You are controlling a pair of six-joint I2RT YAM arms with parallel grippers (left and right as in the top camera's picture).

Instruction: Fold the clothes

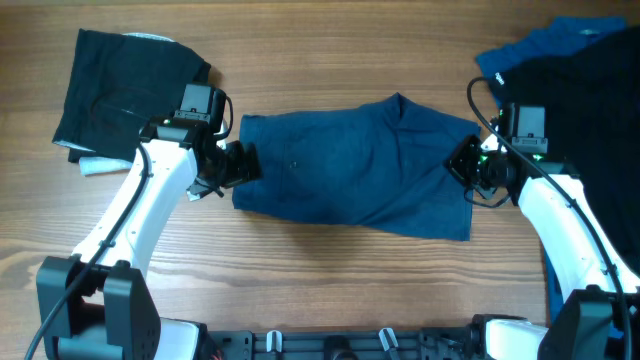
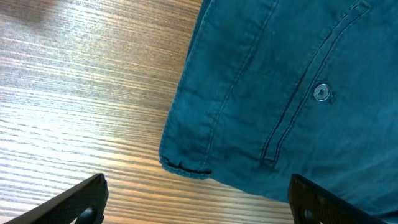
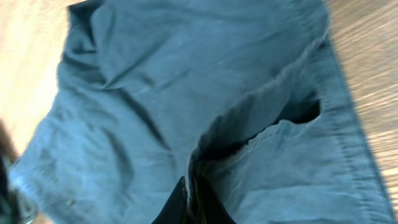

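A navy garment [image 1: 360,165] lies spread across the middle of the table. In the left wrist view its left hem [image 2: 267,93] and a small pale button [image 2: 321,92] show. My left gripper [image 1: 243,163] is open at the garment's left edge, its fingers [image 2: 196,202] wide apart over bare wood and cloth. My right gripper [image 1: 465,160] is shut on a fold of the navy garment's right edge [image 3: 198,186]. A black folded garment [image 1: 125,85] lies at the far left. A black garment [image 1: 585,120] and a brighter blue one [image 1: 540,50] lie piled at the far right.
The wooden table [image 1: 330,270] runs to a rail of clamps at the front edge [image 1: 360,345]. A white piece [image 1: 100,165] pokes out from under the black garment at the left.
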